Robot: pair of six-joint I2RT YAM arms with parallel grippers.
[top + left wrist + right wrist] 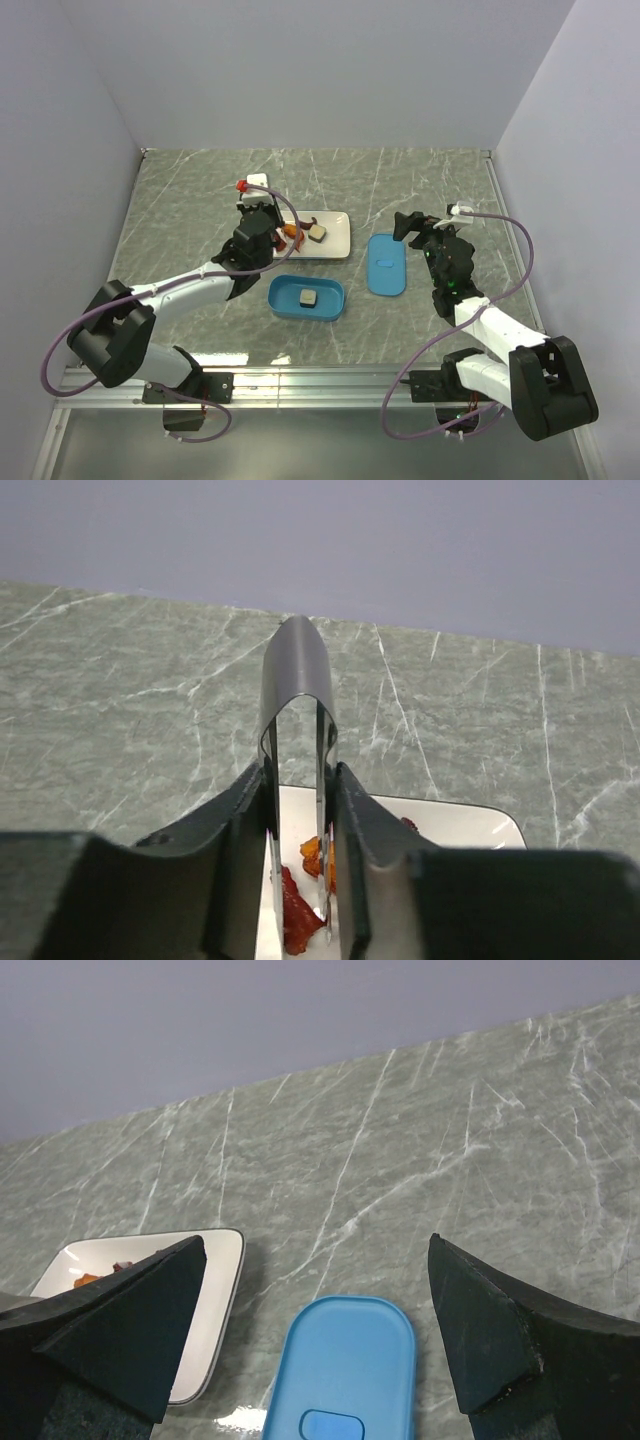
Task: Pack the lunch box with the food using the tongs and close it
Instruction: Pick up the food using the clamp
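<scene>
Two white-and-black robot arms reach over a grey-green marbled tabletop (180, 200) from its near edge. Toward the middle of the tabletop lies a white rectangular plate (340, 225), and just nearer the near edge sits the shallow bright blue plastic lunch box (280, 300), uncovered, holding one whitish-tan cube with dark edges (308, 297). Its flat blue lid (386, 264), small tab on top, lies flat on the tabletop to the right of both, apart from the box.

At the plate's left end, the left gripper (300, 780) is clamped on thin grey metal tongs (297, 680), its fingers (350, 820) pressing the two slender legs close together, the bent end pointing up toward the far edge. The right gripper (315, 1250) stands with jaws spread wide and nothing between them, above the lid's far end.

On the plate, the tongs' tips reach down beside a dark red piece (297, 920) and orange-red bits (312, 855); whether they pinch one cannot be told. Another tan cube (317, 233) rests mid-plate.
</scene>
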